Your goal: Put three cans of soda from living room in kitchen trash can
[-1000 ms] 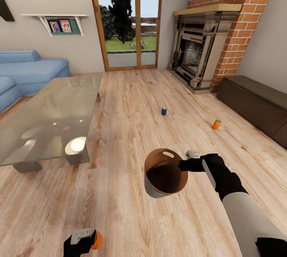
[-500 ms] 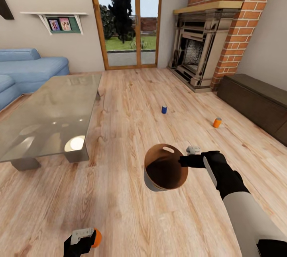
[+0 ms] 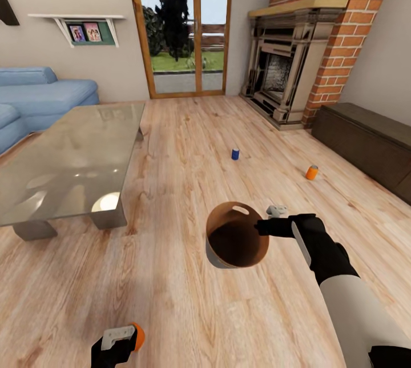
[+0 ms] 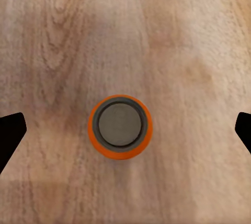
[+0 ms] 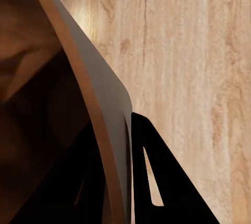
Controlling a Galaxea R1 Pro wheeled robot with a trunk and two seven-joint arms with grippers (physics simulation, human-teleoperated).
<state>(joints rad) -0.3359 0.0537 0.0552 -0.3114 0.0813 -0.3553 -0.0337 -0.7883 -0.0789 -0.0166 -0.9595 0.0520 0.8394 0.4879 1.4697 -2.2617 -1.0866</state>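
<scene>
Pail (image 3: 237, 242) pinched in the right gripper (image 3: 264, 227) drifts farther; left gripper (image 3: 117, 340), fingers spread, over the near orange can (image 4: 120, 125), ungrabbed.

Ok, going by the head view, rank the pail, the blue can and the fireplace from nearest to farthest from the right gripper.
1. Pail: held at its rim by the right gripper.
2. Blue can: standing on the floor farther ahead, slightly to the left.
3. Fireplace: against the brick chimney at the far wall.

Right tool (image 5: 117, 177) clamped on trash can (image 5: 99, 104) wall: one finger inside, one outside. Wood floor (image 5: 193, 51) beyond.
</scene>
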